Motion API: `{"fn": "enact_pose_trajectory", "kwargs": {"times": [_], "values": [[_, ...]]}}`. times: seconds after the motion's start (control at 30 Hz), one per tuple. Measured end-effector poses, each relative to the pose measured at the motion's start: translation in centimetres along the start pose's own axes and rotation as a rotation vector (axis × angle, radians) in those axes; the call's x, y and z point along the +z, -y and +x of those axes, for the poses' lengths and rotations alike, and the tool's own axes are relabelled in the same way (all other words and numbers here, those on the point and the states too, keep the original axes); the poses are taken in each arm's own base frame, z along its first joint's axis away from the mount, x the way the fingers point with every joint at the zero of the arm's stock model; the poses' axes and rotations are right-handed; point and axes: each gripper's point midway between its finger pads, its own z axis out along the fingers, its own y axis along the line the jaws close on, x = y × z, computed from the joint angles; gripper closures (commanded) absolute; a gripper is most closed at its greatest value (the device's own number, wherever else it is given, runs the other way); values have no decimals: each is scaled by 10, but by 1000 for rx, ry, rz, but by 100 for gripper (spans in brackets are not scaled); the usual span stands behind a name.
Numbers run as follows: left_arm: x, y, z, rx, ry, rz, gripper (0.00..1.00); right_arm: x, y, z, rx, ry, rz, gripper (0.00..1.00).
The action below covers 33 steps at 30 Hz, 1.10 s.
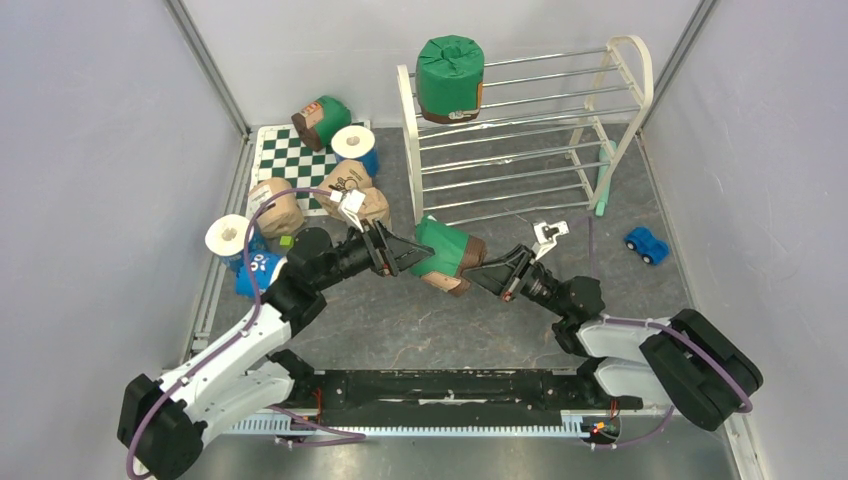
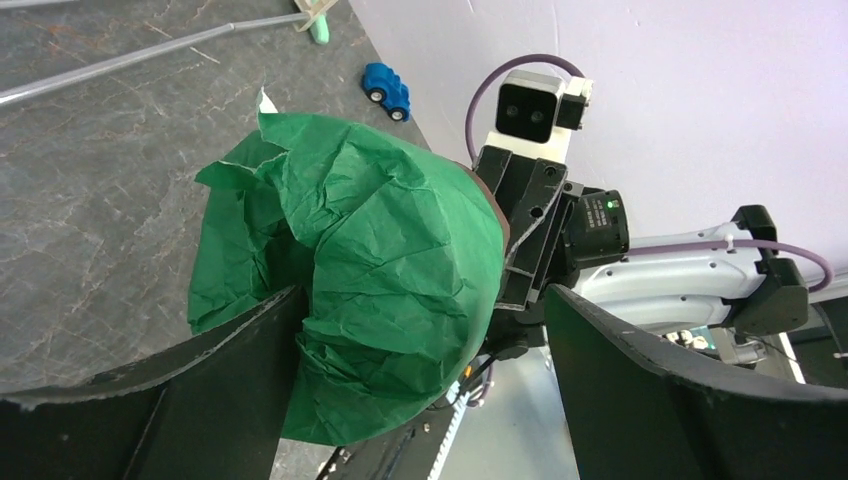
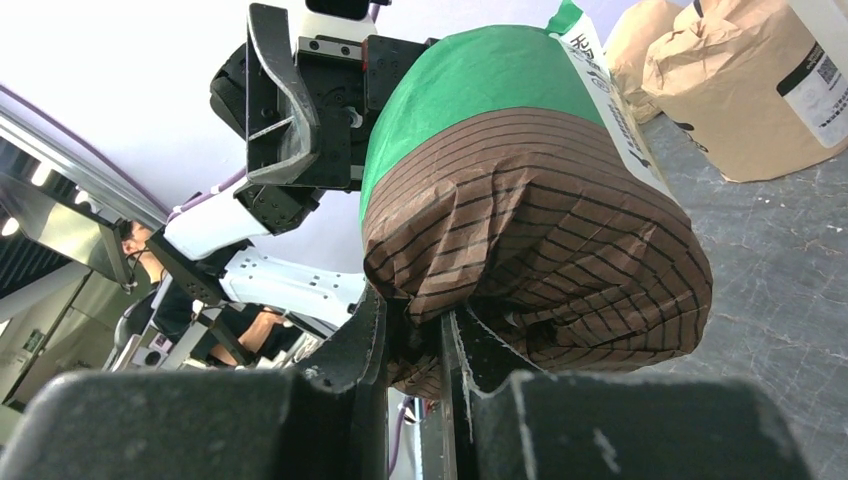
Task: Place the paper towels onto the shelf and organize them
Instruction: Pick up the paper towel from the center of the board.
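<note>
A green-wrapped paper towel roll (image 1: 443, 254) with a brown striped end hangs between my two grippers, in front of the shelf (image 1: 520, 150). My right gripper (image 1: 493, 271) is shut, pinching the brown striped wrap (image 3: 540, 250) at the roll's end; in the right wrist view the gripper (image 3: 415, 320) grips a fold of it. My left gripper (image 1: 403, 255) is open around the green end (image 2: 400, 260); one finger (image 2: 220, 380) touches the wrap, the other (image 2: 680, 400) stands apart. A second green roll (image 1: 450, 78) stands on the shelf's top tier.
A third green roll (image 1: 322, 122) and a white-blue roll (image 1: 353, 148) lie on the checkered mat (image 1: 290, 160). Three tan rolls (image 1: 345, 190) and more white-blue rolls (image 1: 232, 240) cluster behind my left arm. A blue toy car (image 1: 647, 244) sits right of the shelf.
</note>
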Motion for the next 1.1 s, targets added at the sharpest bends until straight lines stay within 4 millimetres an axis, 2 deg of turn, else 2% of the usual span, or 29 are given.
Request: {"fn": "enact_pose_trajectory", "kwargs": {"times": [0.33, 0.47, 0.53, 0.6, 0.63, 0.77, 0.93, 1.07, 1.1], "values": [[2, 4, -4, 36, 14, 25, 24, 9, -7, 3, 1, -26, -36, 90], [2, 8, -3, 43, 9, 43, 42, 11, -11, 7, 1, -41, -55, 88], [2, 7, -4, 46, 11, 40, 57, 11, -12, 7, 0, -43, -62, 85], [2, 6, -5, 55, 16, 37, 71, 11, -13, 6, -3, -42, -67, 76], [2, 7, -6, 59, 20, 37, 77, 12, -14, 6, -7, -42, -69, 67], [-4, 17, -8, 80, 27, 58, 92, 12, -13, 5, -44, -42, -71, 41], [-12, 36, -18, 131, 29, 50, 98, 15, -28, -5, -219, -24, -112, 18], [-19, 38, -33, 178, 43, -41, 98, 17, -31, -20, -417, -10, -72, 2], [-21, 36, -35, 188, 42, -65, 98, 18, -28, -25, -477, -13, -42, 2]]}}
